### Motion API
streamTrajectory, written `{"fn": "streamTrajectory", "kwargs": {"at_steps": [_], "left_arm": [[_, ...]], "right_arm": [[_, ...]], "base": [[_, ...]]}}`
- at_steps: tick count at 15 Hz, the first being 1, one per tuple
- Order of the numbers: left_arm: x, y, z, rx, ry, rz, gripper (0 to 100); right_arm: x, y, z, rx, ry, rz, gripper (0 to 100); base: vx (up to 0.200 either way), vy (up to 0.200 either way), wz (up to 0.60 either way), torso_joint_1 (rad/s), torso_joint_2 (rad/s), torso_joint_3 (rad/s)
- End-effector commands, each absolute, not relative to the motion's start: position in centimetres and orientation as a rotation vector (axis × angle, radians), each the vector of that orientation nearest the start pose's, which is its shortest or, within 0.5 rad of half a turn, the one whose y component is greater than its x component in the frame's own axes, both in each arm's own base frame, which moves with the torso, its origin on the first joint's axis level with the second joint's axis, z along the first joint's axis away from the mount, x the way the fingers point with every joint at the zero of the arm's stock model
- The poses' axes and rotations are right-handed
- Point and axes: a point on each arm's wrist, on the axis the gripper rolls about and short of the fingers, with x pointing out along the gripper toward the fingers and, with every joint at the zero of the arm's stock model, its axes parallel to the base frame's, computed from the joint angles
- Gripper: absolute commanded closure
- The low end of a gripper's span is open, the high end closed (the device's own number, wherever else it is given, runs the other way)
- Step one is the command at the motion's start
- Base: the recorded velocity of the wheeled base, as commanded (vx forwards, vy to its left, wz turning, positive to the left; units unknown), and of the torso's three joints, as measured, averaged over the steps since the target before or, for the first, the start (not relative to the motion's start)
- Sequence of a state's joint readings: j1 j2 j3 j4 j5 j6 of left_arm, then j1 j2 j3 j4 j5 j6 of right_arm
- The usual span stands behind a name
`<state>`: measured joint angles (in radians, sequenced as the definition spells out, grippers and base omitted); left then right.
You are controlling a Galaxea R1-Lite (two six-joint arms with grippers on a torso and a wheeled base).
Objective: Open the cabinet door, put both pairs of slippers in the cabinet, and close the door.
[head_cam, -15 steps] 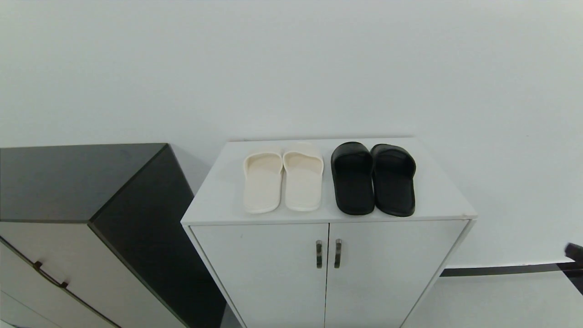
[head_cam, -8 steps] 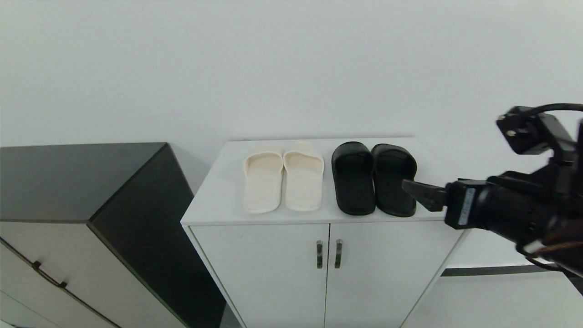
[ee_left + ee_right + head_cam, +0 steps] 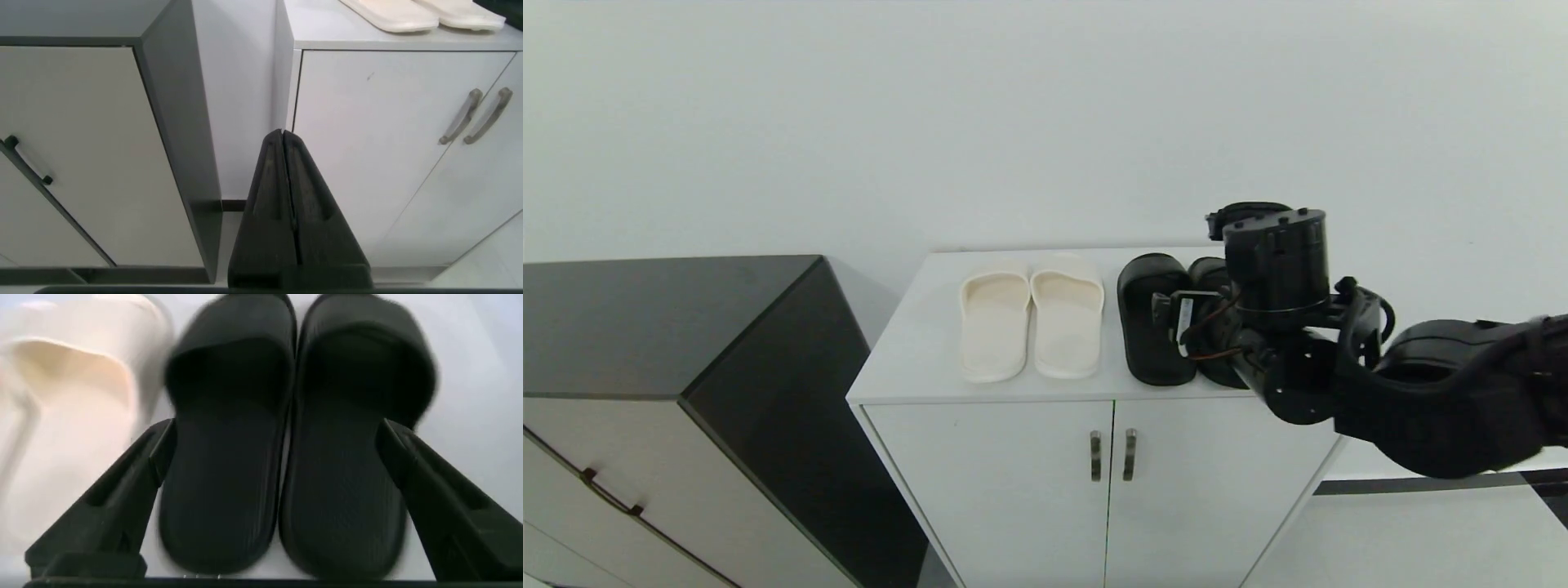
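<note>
While the right arm (image 3: 1380,408) was out of the head view a second ago and only at the right edge half a second ago, it has now swung in over the black slippers (image 3: 1152,327). The right gripper (image 3: 276,429) is spread wide, fingers either side of the pair, nothing held and not touching as far as I can tell. Looks like a pre-grasp on the black pair. Cabinet (image 3: 1013,498) doors are both shut, handles (image 3: 1112,454) side by side at the centre seam, so the open-door step isn't done yet. The left gripper (image 3: 283,143) is closed on nothing, low down, facing the gap between the white cabinet and the dark one; my guess is that it takes the door. Cream slippers (image 3: 1058,322) sit untouched just left of the black pair, both pairs toes to the wall on the white surface (image 3: 915,351). Dark cabinet (image 3: 645,327) stands close on the left, plain white wall (image 3: 1013,122) behind, dark baseboard strip (image 3: 1421,483) lower right.
</note>
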<state>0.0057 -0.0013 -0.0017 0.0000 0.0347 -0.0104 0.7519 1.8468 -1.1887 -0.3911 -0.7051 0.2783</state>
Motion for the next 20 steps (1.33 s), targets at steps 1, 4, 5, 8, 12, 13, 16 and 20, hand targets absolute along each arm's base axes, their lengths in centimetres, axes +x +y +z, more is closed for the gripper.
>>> {"fn": "streamTrajectory", "kwargs": {"at_steps": [1, 4, 5, 8, 12, 13, 16, 20], "left_arm": [[-2.3, 0.1, 7.6, -0.011, -0.002, 0.041, 100], [-2.3, 0.1, 7.6, -0.011, -0.002, 0.041, 100], [-2.3, 0.1, 7.6, -0.012, -0.002, 0.041, 100], [-2.3, 0.1, 7.6, -0.012, -0.002, 0.041, 100], [-2.3, 0.1, 7.6, -0.014, -0.002, 0.041, 100], [-2.3, 0.1, 7.6, -0.014, -0.002, 0.041, 100], [-2.3, 0.1, 7.5, -0.014, 0.000, 0.041, 100], [-2.3, 0.1, 7.6, -0.014, -0.002, 0.041, 100]], "right_arm": [[30.3, 24.3, 19.2, 0.072, 0.234, -0.028, 0], [32.5, 24.5, 18.9, 0.091, 0.214, -0.053, 0], [33.2, 24.6, 18.8, 0.096, 0.208, -0.058, 0], [35.2, 24.7, 18.6, 0.090, 0.189, -0.079, 0], [37.4, 24.5, 18.5, 0.069, 0.141, -0.097, 0], [37.8, 24.6, 18.3, 0.069, 0.135, -0.101, 0], [38.5, 24.5, 18.1, 0.069, 0.134, -0.112, 100], [38.5, 24.4, 18.3, 0.074, 0.126, -0.117, 100]], "base": [[0.000, 0.000, 0.00, 0.000, 0.00, 0.000], [0.000, 0.000, 0.00, 0.000, 0.00, 0.000], [0.000, 0.000, 0.00, 0.000, 0.00, 0.000], [0.000, 0.000, 0.00, 0.000, 0.00, 0.000], [0.000, 0.000, 0.00, 0.000, 0.00, 0.000], [0.000, 0.000, 0.00, 0.000, 0.00, 0.000], [0.000, 0.000, 0.00, 0.000, 0.00, 0.000], [0.000, 0.000, 0.00, 0.000, 0.00, 0.000]]}}
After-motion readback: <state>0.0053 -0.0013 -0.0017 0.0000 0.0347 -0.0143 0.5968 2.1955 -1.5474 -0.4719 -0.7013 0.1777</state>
